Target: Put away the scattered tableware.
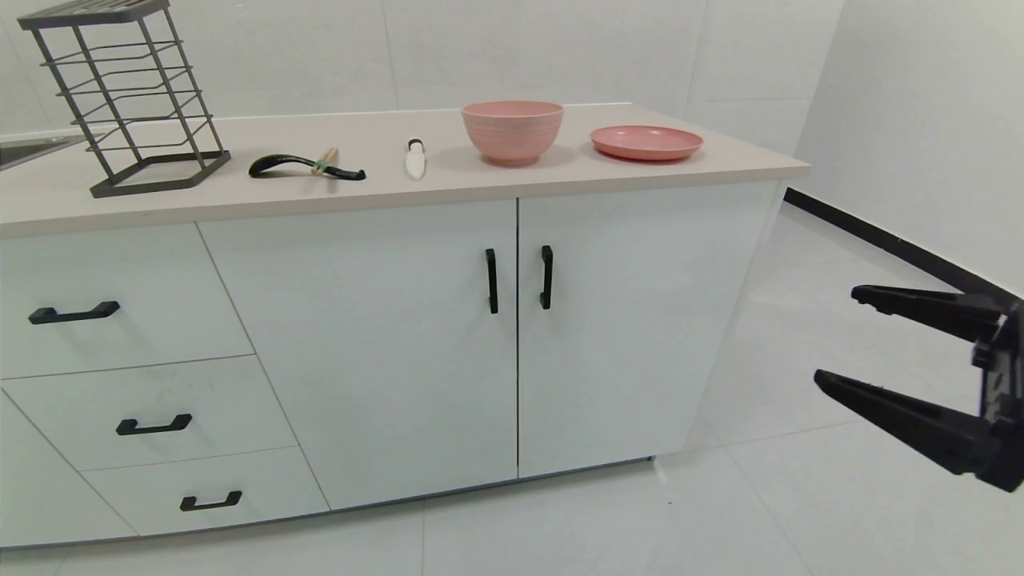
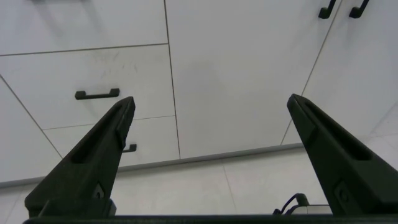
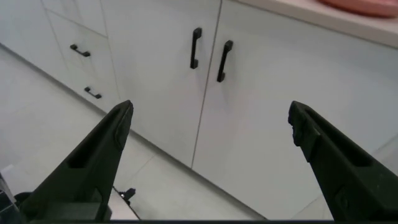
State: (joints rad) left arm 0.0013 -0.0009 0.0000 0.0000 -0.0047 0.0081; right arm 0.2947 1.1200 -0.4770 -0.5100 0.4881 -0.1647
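Observation:
On the counter, from left to right, lie a black spoon with a pair of chopsticks across it, a small white utensil with a black end, a pink bowl and a pink plate. A black wire dish rack stands at the counter's left end. My right gripper hangs open and empty low on the right, well below the counter top. In its wrist view the right gripper faces the cabinet doors. My left gripper is open and empty, facing the drawers.
Below the counter are two white doors with black handles and a stack of three drawers on the left. A sink edge shows at far left. A wall with a black skirting runs along the right, with tiled floor in front.

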